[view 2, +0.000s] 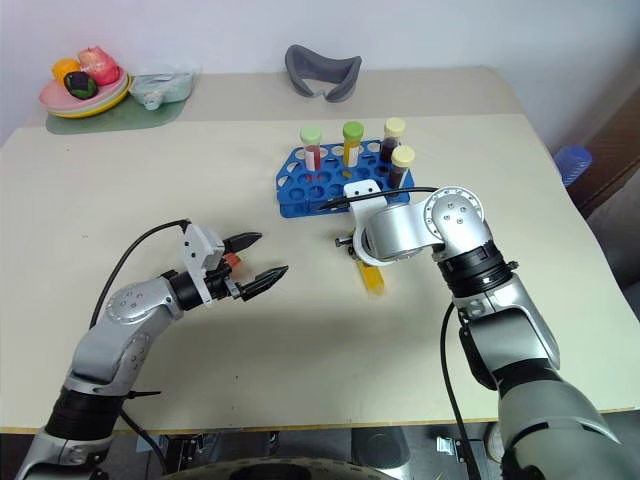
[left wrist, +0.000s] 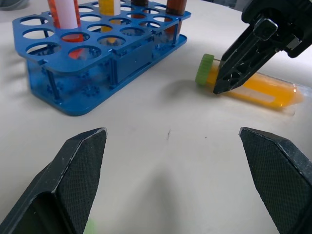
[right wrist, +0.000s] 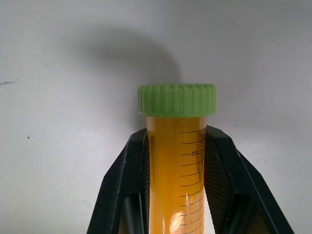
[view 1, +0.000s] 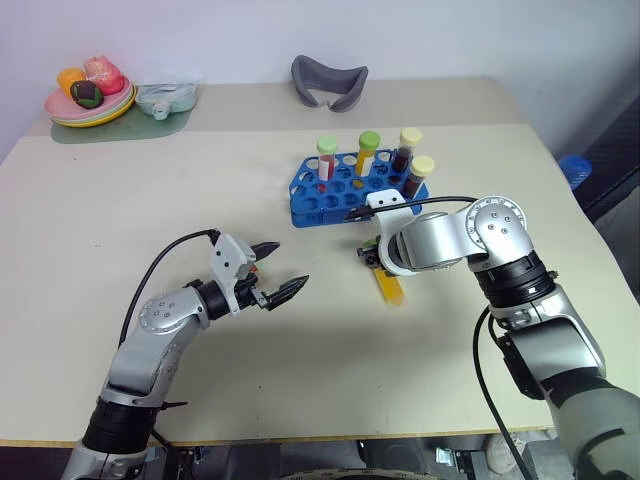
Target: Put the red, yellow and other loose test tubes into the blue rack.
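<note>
A yellow-orange test tube (view 1: 389,289) with a green cap (right wrist: 176,99) lies on the table in front of the blue rack (view 1: 312,203). My right gripper (view 1: 372,254) points steeply down and is shut on this tube just below the cap, one finger (right wrist: 127,175) on each side. The rack holds several upright tubes: a red one (view 1: 327,162), a yellow one (view 1: 368,152) and two dark brown ones (view 1: 405,150). Left of the tube, my left gripper (view 1: 289,264) hovers level above the table, open with nothing between its fingers (left wrist: 80,165).
At the back left stands a plate of toy fruit (view 1: 90,98) on a green mat, with a pale packet (view 1: 166,97) beside it. A grey curved object (view 1: 328,80) lies at the back edge. The table's right edge runs close to my right arm.
</note>
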`<state>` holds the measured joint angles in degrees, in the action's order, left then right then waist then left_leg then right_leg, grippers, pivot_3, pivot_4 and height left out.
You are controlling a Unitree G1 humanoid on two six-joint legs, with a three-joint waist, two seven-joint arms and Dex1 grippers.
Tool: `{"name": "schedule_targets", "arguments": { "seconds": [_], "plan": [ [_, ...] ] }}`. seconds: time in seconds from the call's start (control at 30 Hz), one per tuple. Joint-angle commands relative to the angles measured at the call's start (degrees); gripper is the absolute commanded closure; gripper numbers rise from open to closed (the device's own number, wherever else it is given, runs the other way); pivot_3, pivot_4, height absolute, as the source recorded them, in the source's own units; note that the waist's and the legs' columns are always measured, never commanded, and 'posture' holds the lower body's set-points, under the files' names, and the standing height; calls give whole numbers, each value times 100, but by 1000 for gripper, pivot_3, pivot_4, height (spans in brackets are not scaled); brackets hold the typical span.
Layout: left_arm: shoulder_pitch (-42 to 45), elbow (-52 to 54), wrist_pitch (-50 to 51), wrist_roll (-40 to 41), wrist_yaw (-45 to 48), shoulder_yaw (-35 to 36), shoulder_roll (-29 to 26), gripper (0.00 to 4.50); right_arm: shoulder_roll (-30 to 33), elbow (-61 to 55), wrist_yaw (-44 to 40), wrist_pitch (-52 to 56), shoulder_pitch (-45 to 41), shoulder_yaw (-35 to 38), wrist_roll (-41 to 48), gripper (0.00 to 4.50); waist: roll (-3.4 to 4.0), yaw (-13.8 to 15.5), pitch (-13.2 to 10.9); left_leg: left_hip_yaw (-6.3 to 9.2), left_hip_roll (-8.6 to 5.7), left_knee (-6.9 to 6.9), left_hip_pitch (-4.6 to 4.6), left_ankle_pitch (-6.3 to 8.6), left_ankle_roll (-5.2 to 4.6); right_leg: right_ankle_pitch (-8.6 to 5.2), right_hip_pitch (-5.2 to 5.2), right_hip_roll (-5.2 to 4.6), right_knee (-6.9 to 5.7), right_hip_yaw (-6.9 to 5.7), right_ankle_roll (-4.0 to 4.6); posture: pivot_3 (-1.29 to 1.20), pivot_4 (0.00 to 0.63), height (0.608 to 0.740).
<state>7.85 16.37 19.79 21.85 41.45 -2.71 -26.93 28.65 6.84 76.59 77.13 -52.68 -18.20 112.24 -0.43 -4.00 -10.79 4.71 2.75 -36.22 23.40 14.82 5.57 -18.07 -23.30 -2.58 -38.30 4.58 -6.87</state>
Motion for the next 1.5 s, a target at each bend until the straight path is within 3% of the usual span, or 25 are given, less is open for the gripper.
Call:
{"name": "schedule_targets", "arguments": {
  "seconds": [0.03, 0.2, 0.3, 0.37, 0.5, 0.83, 1.13, 1.5],
  "plan": [
    [100, 307, 117, 62, -46, 28, -26, 0, 206, -715, -438, -227, -416, 90, 76, 3636, 2, 2, -1, 0, 0, 1, 0, 0, 0, 0, -1, 1, 0, 0, 0, 0, 150, 740],
    [65, 473, 274, 116, -112, 97, -25, 0, 191, -2331, -2689, -1002, -124, 834, -1592, 3636, 1, 14, -1, 2, 0, 8, 3, 1, -1, 0, -5, 1, 7, -1, 0, 0, 150, 740],
    [-10, 340, 136, 83, -99, 142, 17, 0, 1029, -3342, -5322, -3285, 324, -252, -5383, 3636, 2, 69, -1, 4, -1, 8, 5, 1, -1, 0, -3, 0, 17, -4, -1, 0, 150, 740],
    [89, 157, 40, 29, -167, 189, 74, 0, 811, -2785, -5740, -4360, 675, -445, -6681, 3636, -4, 83, 2, 4, -2, 6, 1, 1, -1, -1, 3, -1, 26, -8, -2, 0, 150, 740],
    [306, -131, -129, -100, -204, 204, 114, 0, -54, -1476, -6097, -5628, 920, -288, -8166, 3636, -2, 42, 1, -2, 0, 5, -3, -1, 2, 4, 2, 2, 12, -1, 3, 0, 150, 740],
    [424, -20, -40, -33, -243, 246, 111, 0, -1402, -22, -6785, -7018, 1228, 484, -9575, 3636, -2, 12, 0, -3, 0, 7, -1, -3, 5, 4, -1, -3, 10, -1, 3, 0, 150, 740],
    [451, 311, 302, 131, -362, 356, 42, 0, -1926, 254, -7115, -7451, 1631, 984, -10153, 3636, -2, 1, 0, -2, 0, 6, -4, -3, 6, 4, -1, -2, 3, 0, 3, 0, 150, 740],
    [545, 351, 463, 207, -382, 376, -4, 0, -2345, 953, -7395, -8030, 1490, 1402, -10482, 3636, -2, 1, 0, -2, -1, 4, -8, -5, 9, 4, 4, -3, 0, -1, 3, 0, 150, 740]
  ]
}}
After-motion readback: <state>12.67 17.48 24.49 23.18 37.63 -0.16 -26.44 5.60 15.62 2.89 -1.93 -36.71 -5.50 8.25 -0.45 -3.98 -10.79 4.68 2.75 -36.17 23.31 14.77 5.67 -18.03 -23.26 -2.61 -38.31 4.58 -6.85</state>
